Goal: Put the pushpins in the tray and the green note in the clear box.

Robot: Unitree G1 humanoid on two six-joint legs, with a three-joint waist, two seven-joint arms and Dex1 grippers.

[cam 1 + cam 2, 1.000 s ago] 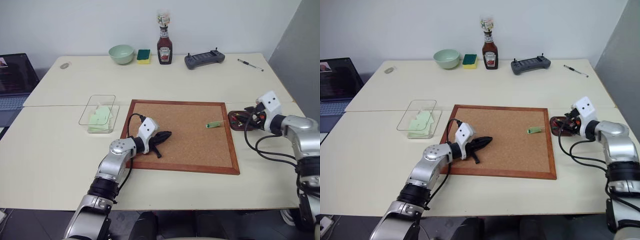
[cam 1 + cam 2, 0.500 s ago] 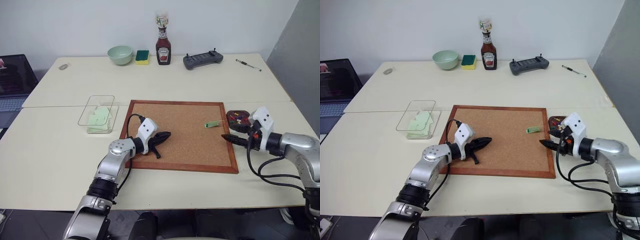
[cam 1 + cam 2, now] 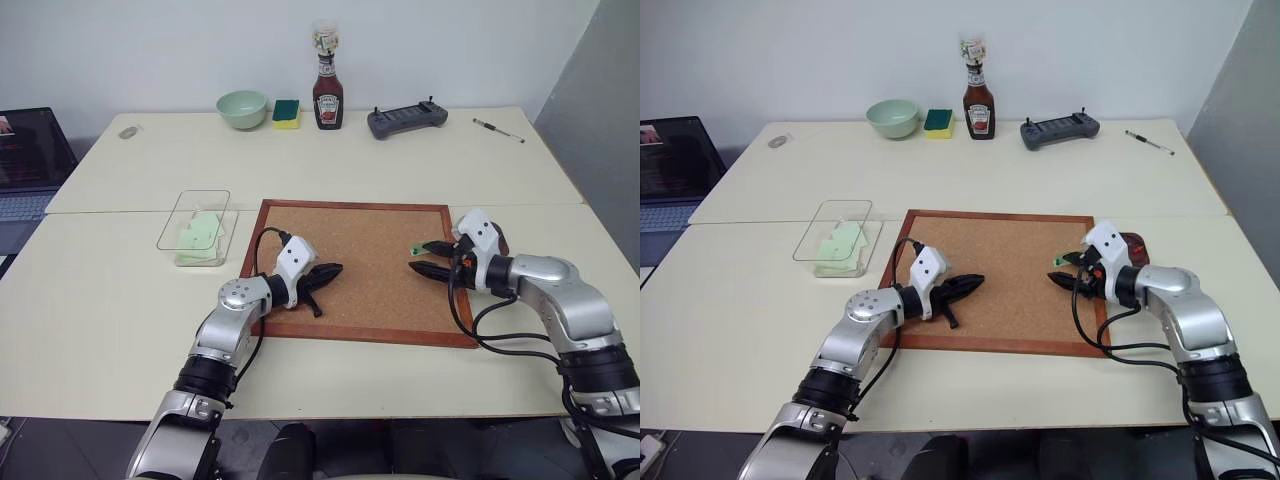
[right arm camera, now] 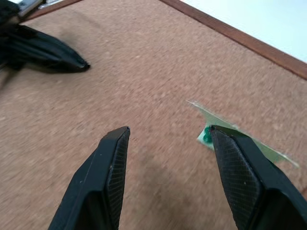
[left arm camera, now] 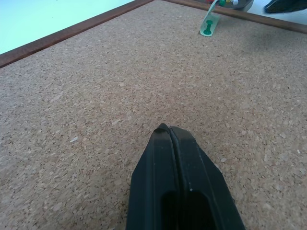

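Observation:
A small green note (image 3: 417,249) lies on the corkboard's right part, held down by a green pushpin (image 4: 207,135). My right gripper (image 3: 419,257) hovers open just over the board. Its fingertips straddle the near end of the note, one finger (image 4: 240,167) right beside the pin. The dark reddish tray (image 3: 1133,243) with several pins sits off the board's right edge, behind that wrist. My left gripper (image 3: 335,269) rests shut and empty on the board's left part. The clear box (image 3: 195,225) stands left of the board with pale green notes inside.
The wood-framed corkboard (image 3: 360,300) fills the table's middle. Along the far edge stand a pale green bowl (image 3: 242,108), a sponge (image 3: 287,111), a ketchup bottle (image 3: 327,93), a grey controller (image 3: 406,121) and a pen (image 3: 498,130). A laptop (image 3: 30,160) sits at the far left.
My right gripper has swung left from the tray onto the corkboard and now straddles the pinned note's end. The left gripper has stayed still.

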